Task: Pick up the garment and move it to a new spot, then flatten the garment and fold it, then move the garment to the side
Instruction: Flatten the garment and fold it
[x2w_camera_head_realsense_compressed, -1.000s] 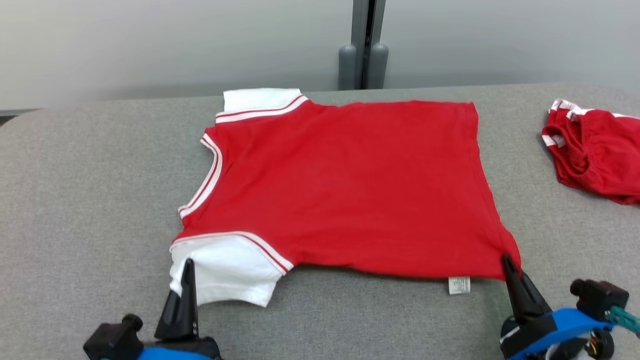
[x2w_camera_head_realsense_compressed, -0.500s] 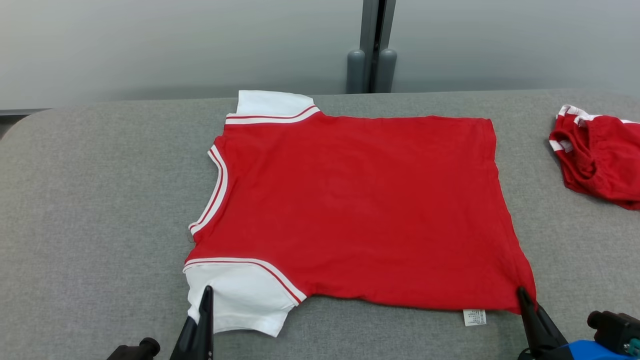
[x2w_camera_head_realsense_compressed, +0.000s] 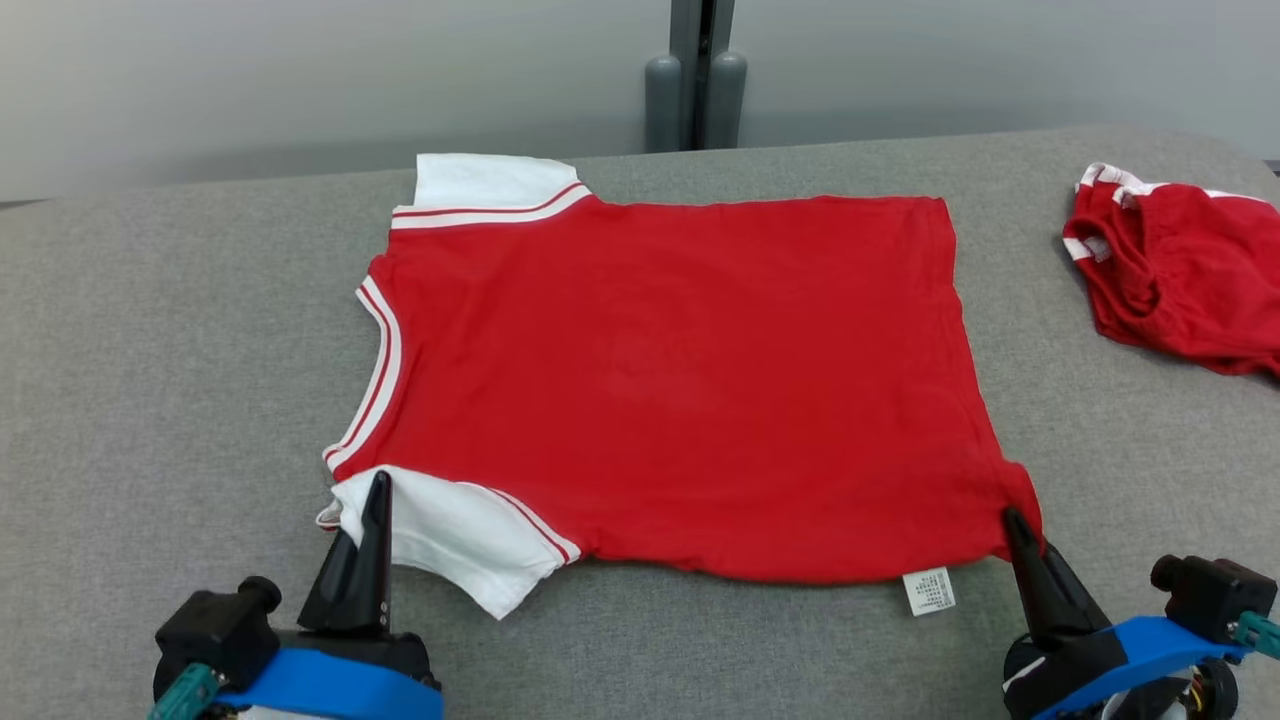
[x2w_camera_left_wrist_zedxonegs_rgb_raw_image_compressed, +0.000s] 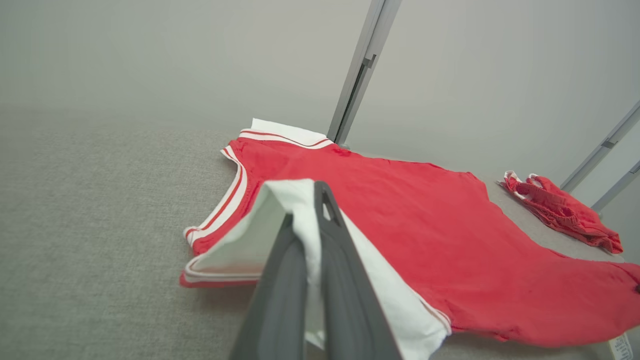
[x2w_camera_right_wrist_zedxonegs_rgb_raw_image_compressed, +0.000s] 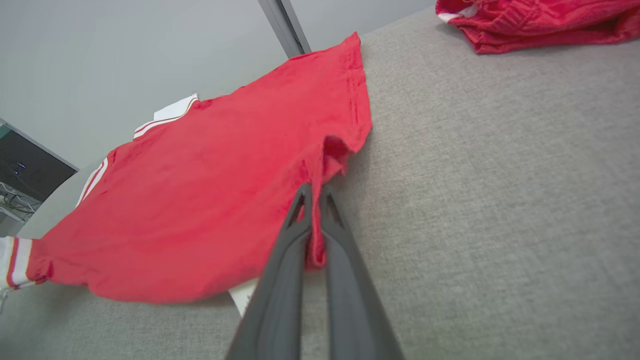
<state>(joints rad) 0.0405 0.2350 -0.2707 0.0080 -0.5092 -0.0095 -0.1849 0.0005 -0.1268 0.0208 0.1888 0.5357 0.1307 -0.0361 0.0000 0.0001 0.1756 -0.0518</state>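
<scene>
The red garment (x2w_camera_head_realsense_compressed: 680, 380) lies spread in the middle of the grey table (x2w_camera_head_realsense_compressed: 150, 400), its collar toward the table's left side. At the table's near side the left gripper (x2w_camera_head_realsense_compressed: 378, 490) is pinched on the white sleeve (x2w_camera_head_realsense_compressed: 450, 530) and the right gripper (x2w_camera_head_realsense_compressed: 1012, 522) is pinched on the hem corner (x2w_camera_head_realsense_compressed: 1010, 490). Two holds so far apart probably serve to pull the cloth flat, or to lift this side for the fold.

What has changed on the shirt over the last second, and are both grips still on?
The left gripper has drawn the near white sleeve up off the grey surface, so it now sits tented and skewed rather than flat. Both grippers stay shut on the red shirt, the right gripper at its near hem corner. The shirt's body and the other red garment lie as before.
</scene>
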